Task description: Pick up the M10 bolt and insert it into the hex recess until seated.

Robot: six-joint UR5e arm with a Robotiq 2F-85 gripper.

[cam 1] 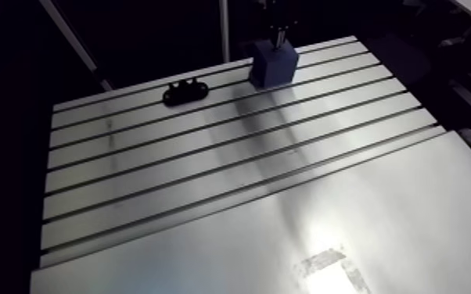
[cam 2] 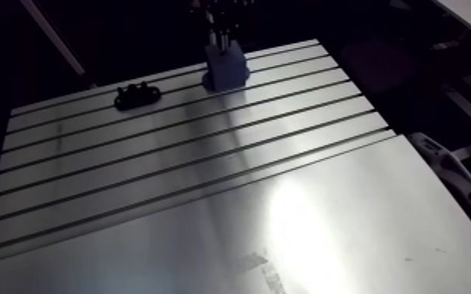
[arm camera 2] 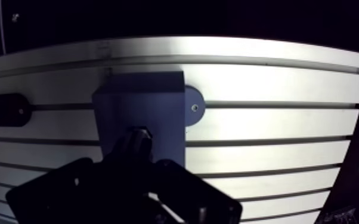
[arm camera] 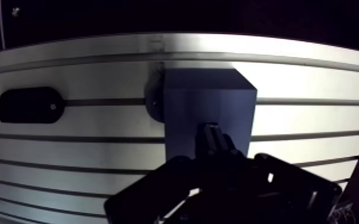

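Most looks done, I'd guess: the gripper (arm camera: 213,138) hangs right over the blue block (arm camera: 209,98), its grip too dark to tell.

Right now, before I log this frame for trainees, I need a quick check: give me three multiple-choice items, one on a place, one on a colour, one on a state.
1. The gripper hangs over:
A the blue block
B the black plate
C bare table

2. The block's colour is:
A red
B blue
C yellow

3. The black plate:
A lies flat on the table, apart from the block
B sits atop the block
C hangs from the gripper

Answers:
1 A, since the wrist view shows the block's top right under the gripper.
2 B, since its faces look blue in every view.
3 A, since the arm view shows it flat, with bare table between it and the block.
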